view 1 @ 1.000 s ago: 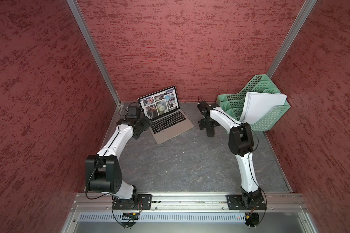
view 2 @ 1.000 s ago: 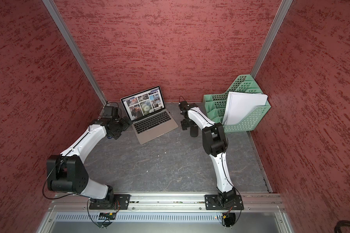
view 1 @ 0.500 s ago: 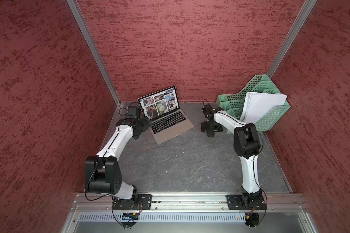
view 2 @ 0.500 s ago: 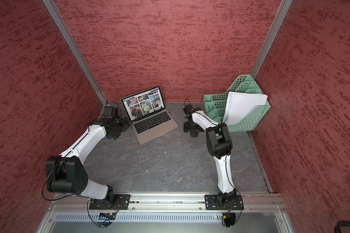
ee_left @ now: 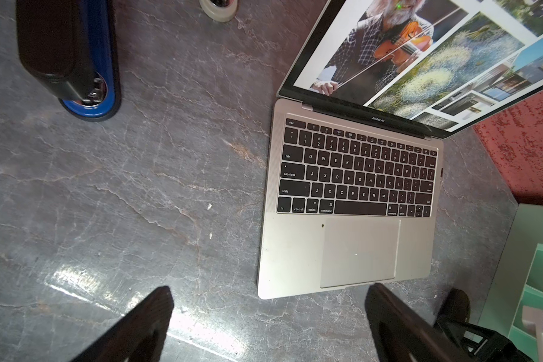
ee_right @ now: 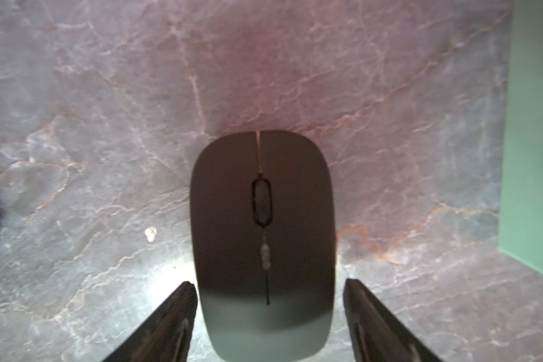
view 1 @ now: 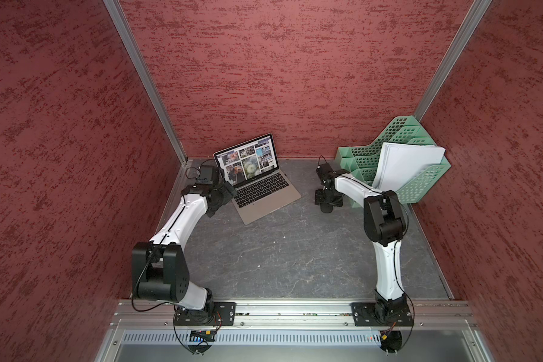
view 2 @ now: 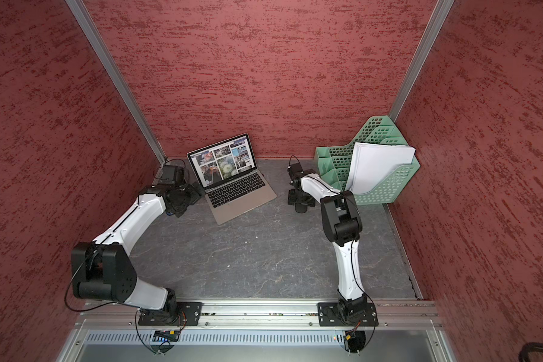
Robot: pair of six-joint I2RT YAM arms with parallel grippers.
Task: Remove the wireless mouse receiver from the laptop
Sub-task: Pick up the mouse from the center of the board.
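- Left claw wide, empty. It hovers at the laptop front corner; best use is to pin the palm rest so the base can't slide.
- Right claw part-open astride the mouse, grip unclear — not the target.
- Receiver plugged into the laptop edge by the return key; pinch narrow, pull straight out.
- Only the left wrist shows it — the right wrist sees just the mouse, top views too coarse.
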